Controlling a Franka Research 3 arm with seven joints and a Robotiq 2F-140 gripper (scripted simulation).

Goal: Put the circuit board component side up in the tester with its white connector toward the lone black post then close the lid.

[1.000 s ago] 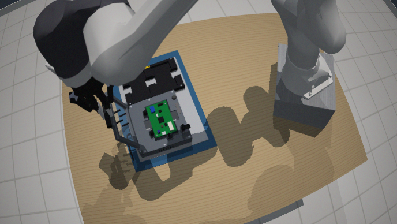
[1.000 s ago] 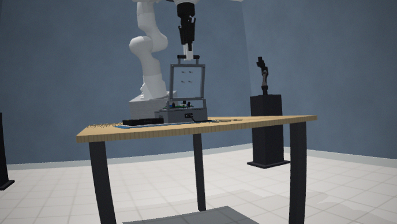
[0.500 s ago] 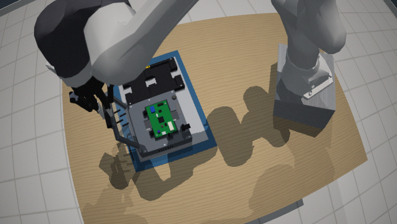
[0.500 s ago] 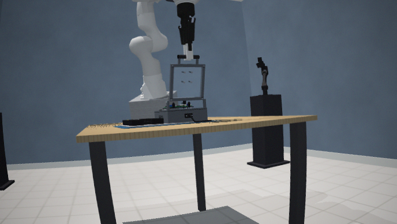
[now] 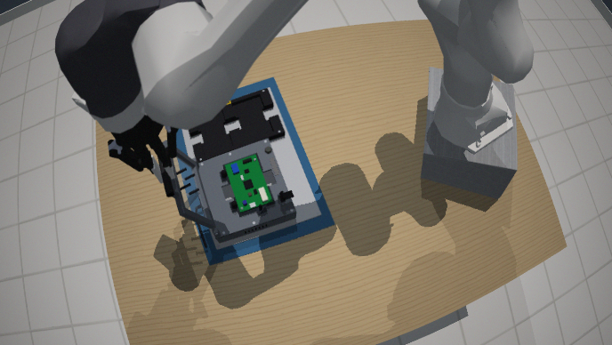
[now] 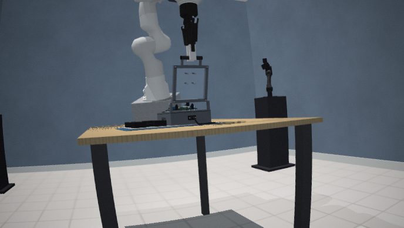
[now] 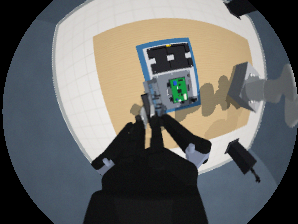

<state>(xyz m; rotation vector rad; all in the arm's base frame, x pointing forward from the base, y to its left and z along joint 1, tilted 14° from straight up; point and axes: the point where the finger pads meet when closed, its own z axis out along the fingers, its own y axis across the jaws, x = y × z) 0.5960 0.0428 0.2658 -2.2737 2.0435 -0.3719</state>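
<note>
The green circuit board [image 5: 248, 182] lies flat in the grey tester, component side up, its white connector at the near right end. A single black post [image 5: 285, 195] stands just right of that end. The tester's clear lid [image 6: 190, 83] stands upright, with small pins on its face. My gripper [image 6: 191, 54] is above it, shut on the lid's top handle [image 6: 191, 58]. In the top view the gripper [image 5: 161, 166] is at the tester's left side. The board also shows in the wrist view [image 7: 177, 90]. The black tray [image 5: 237, 120] behind the tester holds no board.
The tester and tray sit on a blue mat [image 5: 258, 169]. The arm's grey base block [image 5: 469, 142] stands at the table's right. A black pedestal with a camera [image 6: 269, 129] stands beyond the table on the floor.
</note>
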